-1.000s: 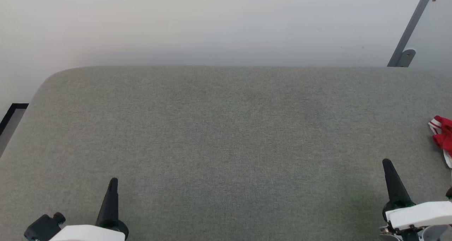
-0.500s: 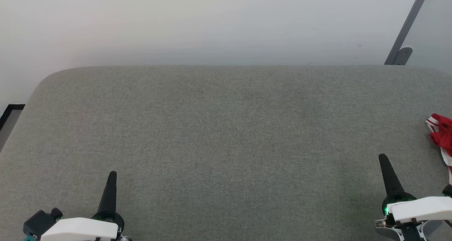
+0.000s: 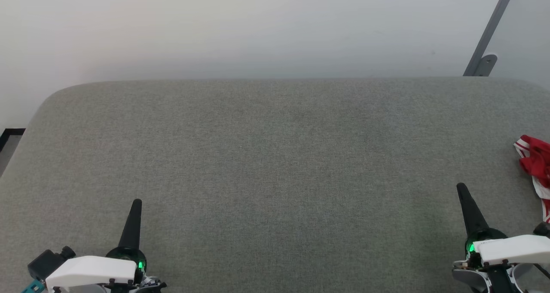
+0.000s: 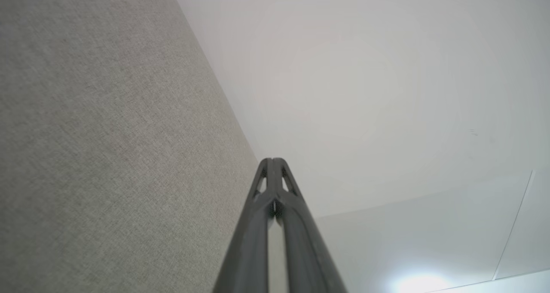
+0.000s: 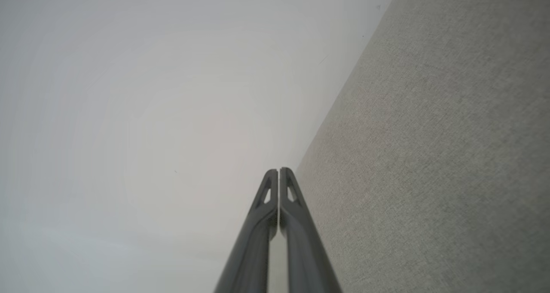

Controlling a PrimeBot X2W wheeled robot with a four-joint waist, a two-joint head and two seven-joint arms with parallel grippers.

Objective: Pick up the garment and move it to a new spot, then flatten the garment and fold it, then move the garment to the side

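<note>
red garment lies bunched at the table edge — seemingly not folded — left gripper and right gripper clenched, empty.

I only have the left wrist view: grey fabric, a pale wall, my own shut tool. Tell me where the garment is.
Observer: The garment lies bunched on the grey fabric surface at the far right edge of the head view, partly cut off by the frame.
Operator: Report the right tool's state.
Observer: The right tool is shut, with nothing between its fingers.
Operator: Say how it sits relative to the garment.
Observer: Apart from it. In the head view the garment is to the tool's right, about level with its tip, with bare fabric between them.
</note>
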